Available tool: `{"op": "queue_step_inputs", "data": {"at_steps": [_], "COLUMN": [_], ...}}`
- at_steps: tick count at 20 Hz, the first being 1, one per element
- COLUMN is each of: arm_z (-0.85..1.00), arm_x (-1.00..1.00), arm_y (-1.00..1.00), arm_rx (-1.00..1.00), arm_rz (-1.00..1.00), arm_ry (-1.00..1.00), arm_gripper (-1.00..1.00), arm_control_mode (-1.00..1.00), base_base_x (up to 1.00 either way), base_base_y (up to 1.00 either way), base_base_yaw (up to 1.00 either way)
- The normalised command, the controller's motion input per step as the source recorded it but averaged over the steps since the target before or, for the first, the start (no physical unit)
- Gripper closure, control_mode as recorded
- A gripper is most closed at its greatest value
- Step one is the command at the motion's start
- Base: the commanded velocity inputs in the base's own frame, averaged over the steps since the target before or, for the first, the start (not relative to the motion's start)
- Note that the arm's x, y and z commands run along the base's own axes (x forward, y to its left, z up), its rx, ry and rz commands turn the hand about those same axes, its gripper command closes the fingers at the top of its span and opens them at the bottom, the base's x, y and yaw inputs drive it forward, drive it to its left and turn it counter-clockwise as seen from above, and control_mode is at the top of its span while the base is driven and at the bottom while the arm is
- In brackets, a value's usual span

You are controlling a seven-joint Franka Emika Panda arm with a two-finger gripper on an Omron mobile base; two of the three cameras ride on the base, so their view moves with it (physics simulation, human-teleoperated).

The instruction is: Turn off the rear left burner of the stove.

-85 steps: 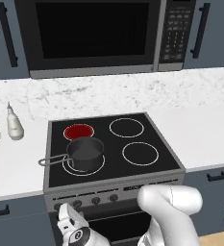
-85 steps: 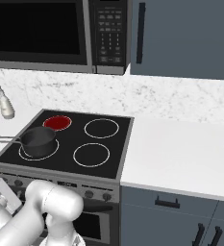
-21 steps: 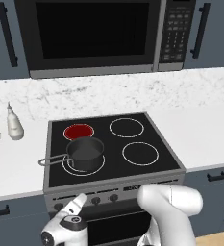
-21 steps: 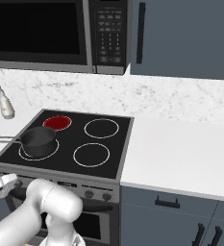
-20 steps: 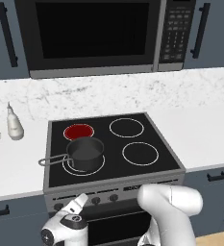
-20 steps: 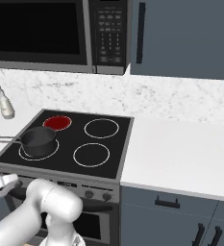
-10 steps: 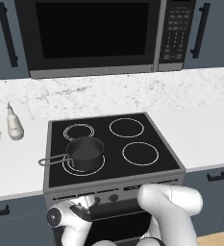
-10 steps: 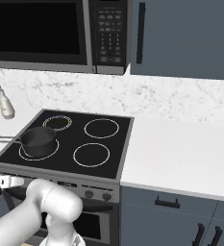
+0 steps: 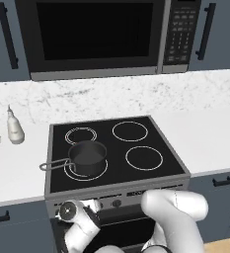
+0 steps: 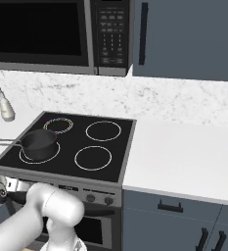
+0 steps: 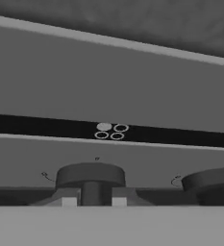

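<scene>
knob handling is judged stiff and light: the small dark round knob (image 11: 90, 175) on the black glass stove (image 9: 151, 128), below its unlit rear left burner (image 9: 81, 135), stands between the open fingers of the narrow claw (image 11: 90, 202).

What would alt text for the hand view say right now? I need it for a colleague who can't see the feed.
Close-up of the stove's front panel: a round dark knob sits dead ahead just above the gripper, with a second knob at the right edge. Above the knobs, a small diagram of four burner circles has its upper-left one filled in.
</scene>
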Motion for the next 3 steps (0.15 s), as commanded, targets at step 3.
{"op": "queue_step_inputs", "data": {"at_steps": [3], "arm_z": [0.0], "arm_x": [0.0], "arm_y": [0.0], "arm_rx": [0.0], "arm_rz": [0.0], "arm_ry": [0.01], "arm_gripper": [1.0], "arm_control_mode": [-1.0], "base_base_x": [0.0], "base_base_y": [0.0], "base_base_yaw": [0.0]}}
